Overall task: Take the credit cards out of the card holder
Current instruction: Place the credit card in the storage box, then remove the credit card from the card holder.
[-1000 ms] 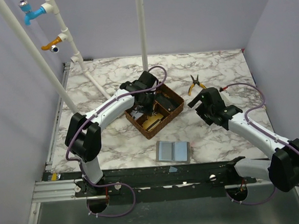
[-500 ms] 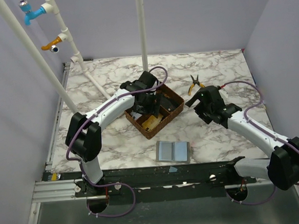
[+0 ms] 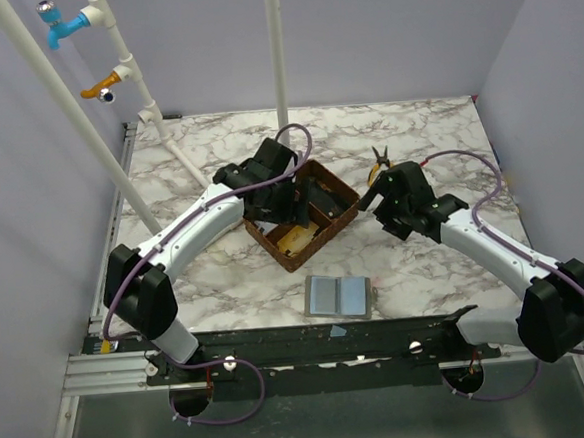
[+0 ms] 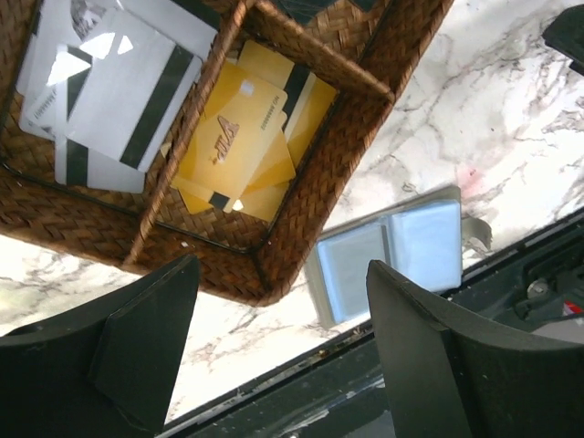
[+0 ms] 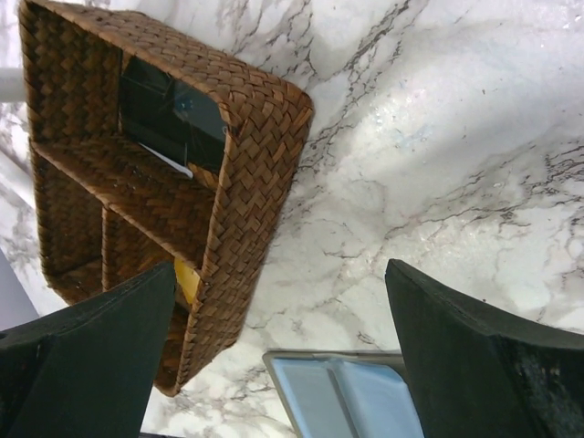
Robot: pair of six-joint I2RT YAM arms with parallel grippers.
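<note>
Card holder lies spread open and flat on the marble table, lower centre of the top view. Its long axis runs left to right along the near edge, tilted just a touch. Pale blue-grey pockets face up inside a grey border.

Credit cards, whitish with dark stripes, sit stacked in the upper-left compartment of the woven tray, long sides slanting from upper right to lower left. Yellow cards fill the next compartment.

Left gripper hovers over the tray, jaws wide apart, nothing between them, the holder off to its lower right. Right gripper hangs right of the tray, likewise spread and empty, the holder at the bottom edge of its view. Pliers lie just above it in the top view.
</note>
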